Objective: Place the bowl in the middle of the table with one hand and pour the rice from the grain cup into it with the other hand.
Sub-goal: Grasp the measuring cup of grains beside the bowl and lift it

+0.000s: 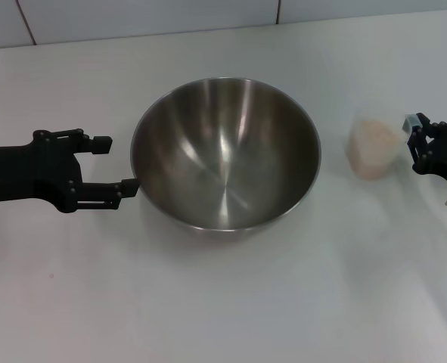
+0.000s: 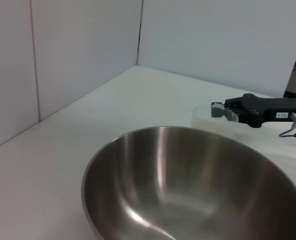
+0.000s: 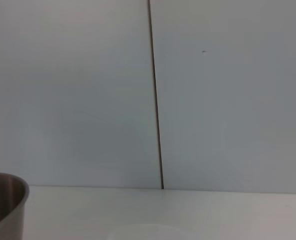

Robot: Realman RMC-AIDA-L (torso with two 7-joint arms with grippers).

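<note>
- Left gripper (image 1: 110, 168) is sitting at the left side of the bowl (image 1: 225, 151); I am reading its fingers as spread, the nearer one reaching the rim, the farther one standing clear of it, nothing clamped.
- Bowl is resting upright and empty near the middle of the table (image 1: 223, 302). I am judging it stiff, fairly light for its bulk, and slick on its polished steel; the thin rim is the only practical hold, one finger inside and one outside.
- Grain cup (image 1: 373, 147) is held in the right gripper to the right of the bowl, apart from it, with the rice (image 1: 374, 140) filling most of it. I am treating the clear plastic as thin, light and easily squeezed, so I am using a moderate grip on the wall near the rim, kept level until it is over the bowl.
- Right gripper (image 1: 417, 136) is holding the cup by its right side, fingers closed on its wall near the rim.
- Head view is giving me the full layout. Left wrist view is adding the bare bowl interior (image 2: 198, 190) and the right gripper (image 2: 223, 111) beyond it at the cup's rim. Right wrist view is showing only the bowl's edge (image 3: 5, 205) and the wall; the cup is not showing clearly there.
</note>
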